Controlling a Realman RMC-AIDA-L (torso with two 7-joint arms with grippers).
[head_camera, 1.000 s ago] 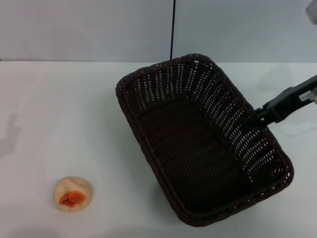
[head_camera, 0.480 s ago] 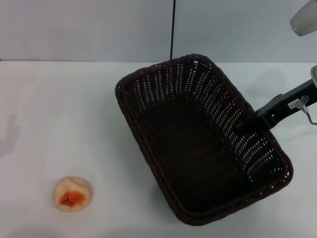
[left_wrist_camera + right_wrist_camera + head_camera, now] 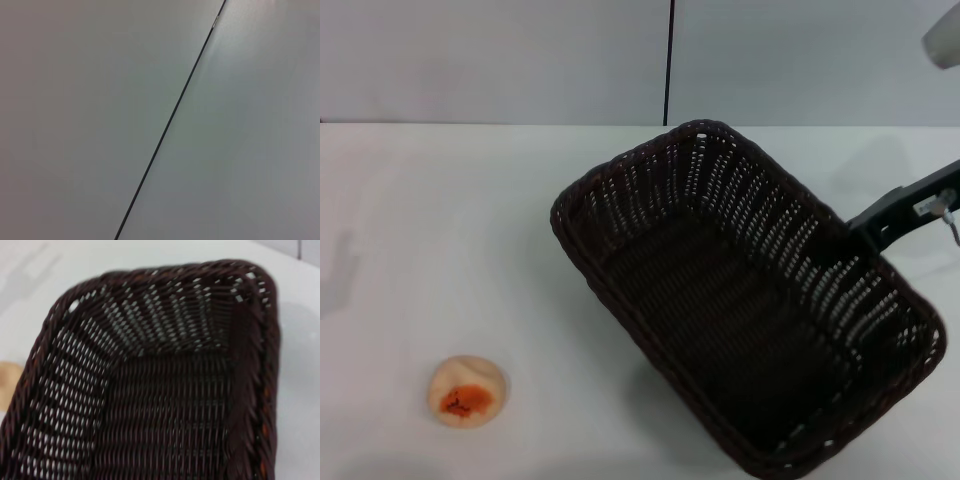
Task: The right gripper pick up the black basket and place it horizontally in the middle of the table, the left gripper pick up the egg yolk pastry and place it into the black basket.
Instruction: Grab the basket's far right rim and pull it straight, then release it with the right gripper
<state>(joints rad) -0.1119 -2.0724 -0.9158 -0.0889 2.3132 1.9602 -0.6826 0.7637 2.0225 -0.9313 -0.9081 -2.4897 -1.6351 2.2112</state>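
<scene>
The black basket [image 3: 740, 310] stands at an angle on the right half of the white table [image 3: 440, 220], casting a shadow beneath it. My right gripper [image 3: 860, 230] reaches in from the right and is shut on the basket's right long rim. The right wrist view looks down into the black basket [image 3: 165, 390], showing its woven floor and sloping walls. The egg yolk pastry [image 3: 467, 391], pale with an orange patch on top, lies alone near the table's front left, well apart from the basket. My left gripper does not show in any view.
A grey wall with a thin black vertical seam [image 3: 669, 60] stands behind the table. The left wrist view shows only that wall and seam [image 3: 170, 120]. A pale rounded arm part [image 3: 945, 40] sits in the top right corner.
The basket has swung: its near end moved right and toward the front edge. The right gripper stayed at about the same height. The pastry has not moved.
</scene>
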